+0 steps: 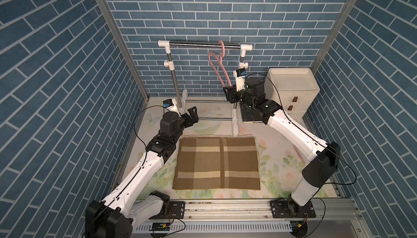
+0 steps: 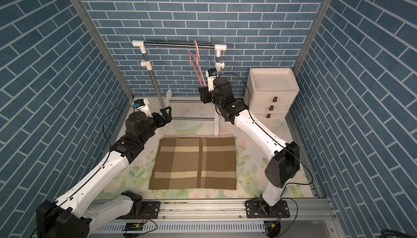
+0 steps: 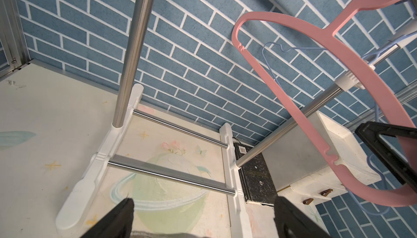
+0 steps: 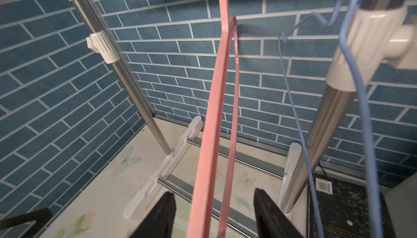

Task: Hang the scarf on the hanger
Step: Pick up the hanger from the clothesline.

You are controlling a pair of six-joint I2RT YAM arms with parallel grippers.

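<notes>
Upper centre in both top views, the pink hanger (image 1: 217,68) hangs from the rack's rail (image 1: 198,44). The right gripper (image 1: 228,93) is raised to its lower end, and its 2 jaws stand partly apart on either side without touching it (the right wrist view shows gaps), probably placed to steady it. Lower centre, the scarf (image 1: 216,163) lies folded flat on the table (image 1: 270,157), untouched. Left of centre, the left gripper (image 1: 192,114) hovers fully spread and empty, near the scarf's far edge.
</notes>
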